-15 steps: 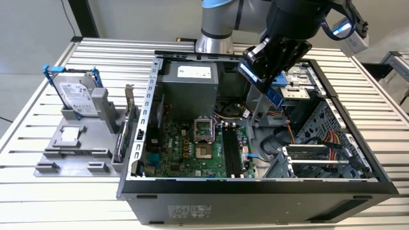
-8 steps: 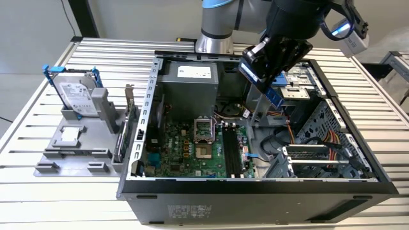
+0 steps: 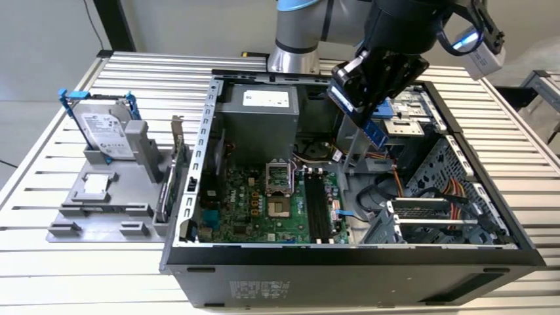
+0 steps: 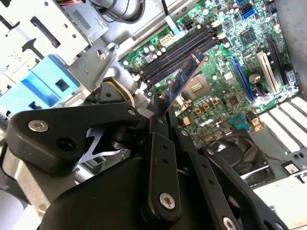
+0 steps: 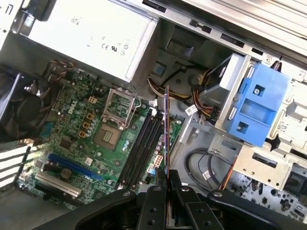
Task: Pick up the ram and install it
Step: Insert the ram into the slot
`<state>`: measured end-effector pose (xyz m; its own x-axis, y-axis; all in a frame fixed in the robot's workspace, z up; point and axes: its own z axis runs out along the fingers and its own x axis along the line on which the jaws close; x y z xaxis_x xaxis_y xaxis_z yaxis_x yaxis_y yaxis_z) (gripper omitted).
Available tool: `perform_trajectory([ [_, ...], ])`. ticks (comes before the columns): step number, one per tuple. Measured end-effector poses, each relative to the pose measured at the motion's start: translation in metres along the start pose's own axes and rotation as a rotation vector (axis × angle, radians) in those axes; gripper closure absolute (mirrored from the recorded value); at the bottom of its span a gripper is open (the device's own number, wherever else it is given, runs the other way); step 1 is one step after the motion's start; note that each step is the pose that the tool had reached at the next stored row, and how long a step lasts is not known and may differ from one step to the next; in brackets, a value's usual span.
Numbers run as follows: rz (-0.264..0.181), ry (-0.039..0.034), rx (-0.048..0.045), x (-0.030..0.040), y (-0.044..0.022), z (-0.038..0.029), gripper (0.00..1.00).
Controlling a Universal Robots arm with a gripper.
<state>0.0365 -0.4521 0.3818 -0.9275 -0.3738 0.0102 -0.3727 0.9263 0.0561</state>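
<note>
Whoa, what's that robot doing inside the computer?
The robot arm's black claw is pinching a thin, flat, blue memory stick, the ram, by one end. It holds the stick in the air inside the open black computer case, above the long black memory slots on the green motherboard. The stick is not in a slot yet. A silver hard drive with blue rails stands outside the case, at the exterior view's left.
</note>
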Motion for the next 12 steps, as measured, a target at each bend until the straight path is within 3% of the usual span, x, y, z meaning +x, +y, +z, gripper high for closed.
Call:
perform_trajectory([
  [12, 0.043, -0.0024, -0.0004, 0.0, 0.0, 0.0, 1.0],
])
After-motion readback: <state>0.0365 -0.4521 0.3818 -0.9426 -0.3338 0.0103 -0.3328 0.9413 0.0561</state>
